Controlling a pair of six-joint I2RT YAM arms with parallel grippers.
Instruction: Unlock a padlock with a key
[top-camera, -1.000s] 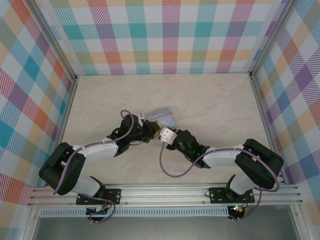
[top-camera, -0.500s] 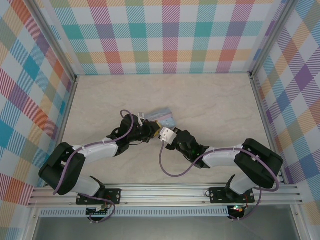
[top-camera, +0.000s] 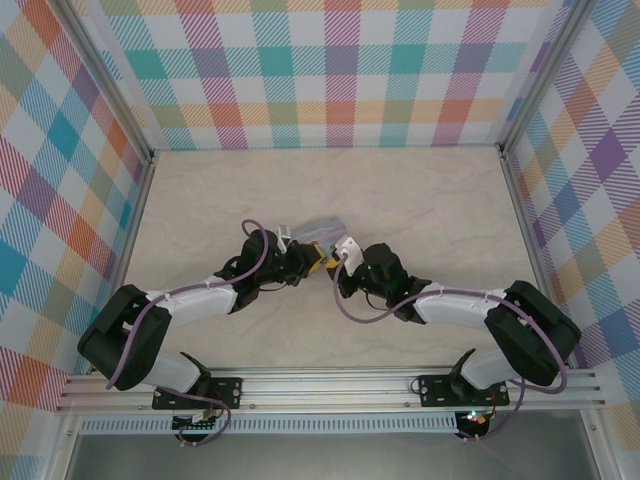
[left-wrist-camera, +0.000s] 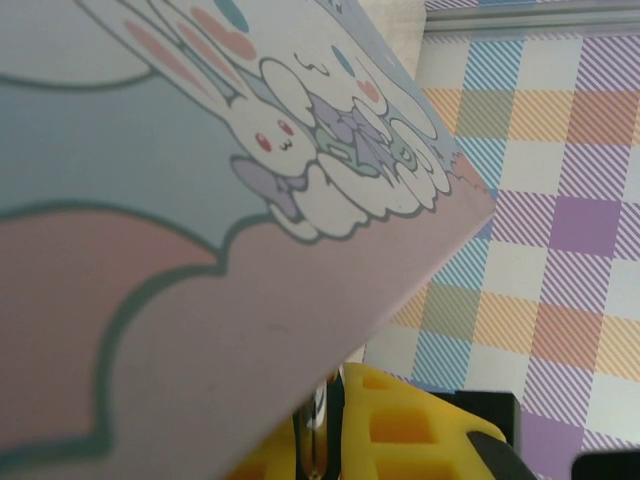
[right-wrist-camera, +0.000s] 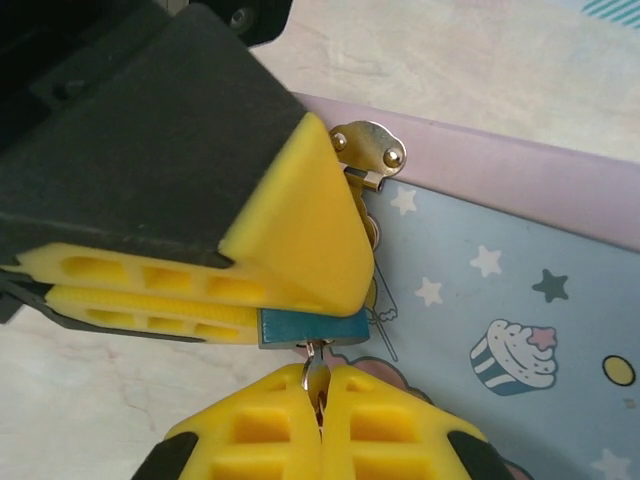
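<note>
In the right wrist view the padlock (right-wrist-camera: 312, 328) shows as a small bluish block, pinched between the yellow pads of my left gripper (top-camera: 312, 262). It hangs at the metal hasp (right-wrist-camera: 368, 148) of the pale blue tin (right-wrist-camera: 500, 290). The thin silvery key (right-wrist-camera: 318, 374) pokes up into the padlock's underside, and my right gripper (right-wrist-camera: 322, 400) is shut on it. In the left wrist view my left gripper (left-wrist-camera: 325, 440) is shut on a sliver of shiny metal, under the tin's cartoon lid (left-wrist-camera: 200, 200). From above, the right gripper (top-camera: 336, 268) meets the left one beside the tin (top-camera: 322, 231).
The tin lies on the pale marble-patterned table (top-camera: 420, 200), mid-left of centre. Checked walls (top-camera: 330, 70) close in the back and both sides. Both arms reach inward from the near rail (top-camera: 320, 385), and their purple cables loop over the tabletop.
The right wrist has rolled in place, its white camera mount swinging up and to the right. The left arm has stayed put, still shut on the padlock.
</note>
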